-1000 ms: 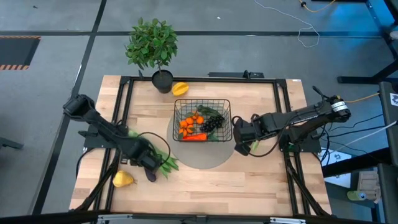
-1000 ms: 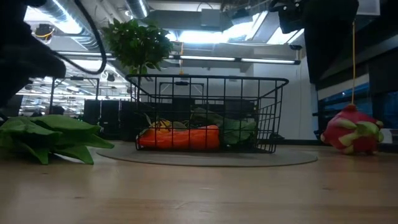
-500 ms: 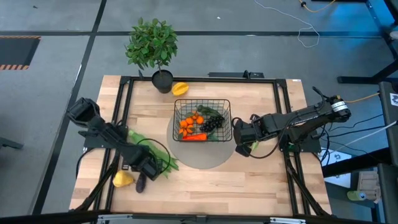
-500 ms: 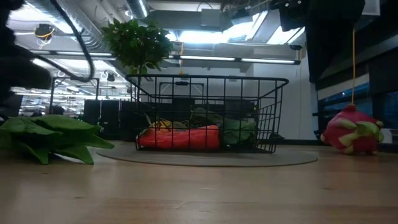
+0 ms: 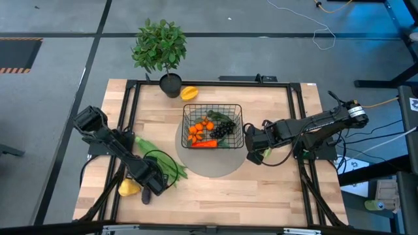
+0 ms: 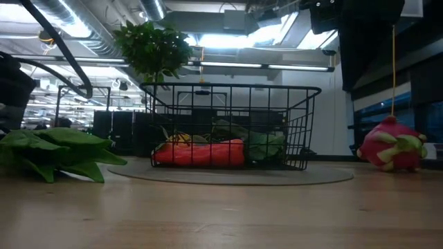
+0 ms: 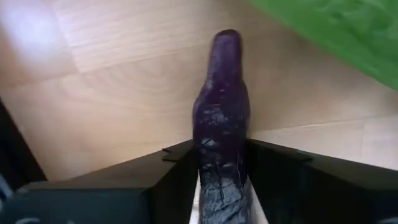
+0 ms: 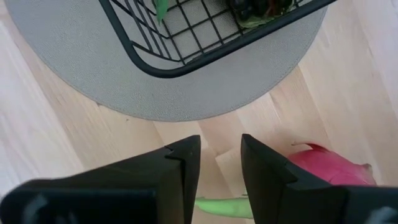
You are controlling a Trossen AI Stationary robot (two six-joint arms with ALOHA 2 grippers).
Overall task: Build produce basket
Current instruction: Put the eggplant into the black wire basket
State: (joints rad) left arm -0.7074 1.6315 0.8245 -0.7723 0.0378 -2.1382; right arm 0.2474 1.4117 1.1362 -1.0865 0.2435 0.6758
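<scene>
The black wire basket [image 5: 212, 126] stands on a grey round mat at mid-table and holds oranges, a carrot, dark grapes and greens; it also shows in the low view [image 6: 232, 128]. My left gripper [image 5: 149, 184] is near the front left, shut on the purple eggplant [image 7: 221, 118]. Long green stalks [image 5: 160, 163] lie beside it, and a yellow pear [image 5: 128, 188] lies to its left. My right gripper [image 8: 221, 162] hovers slightly open and empty just right of the basket. The pink dragon fruit [image 8: 329, 169] lies by it on the table. My left gripper pinches the eggplant between its two fingers [image 7: 177, 171], on the two sides of its body [image 7: 219, 163]. The eggplant lies along the fingers, and its narrow end [image 7: 227, 40] sticks out past their tips. Whether it rests on the table, I cannot tell.
A potted plant [image 5: 160, 49] stands at the far edge, with a yellow fruit [image 5: 189, 93] next to its pot. A green piece [image 8: 225, 208] lies under my right gripper. Bare wood lies along the near edge [image 5: 248, 196].
My left gripper has moved down and slightly toward the table's near edge with the eggplant, still beside the green stalks and close to the pear. The stalks have stayed where they were.
</scene>
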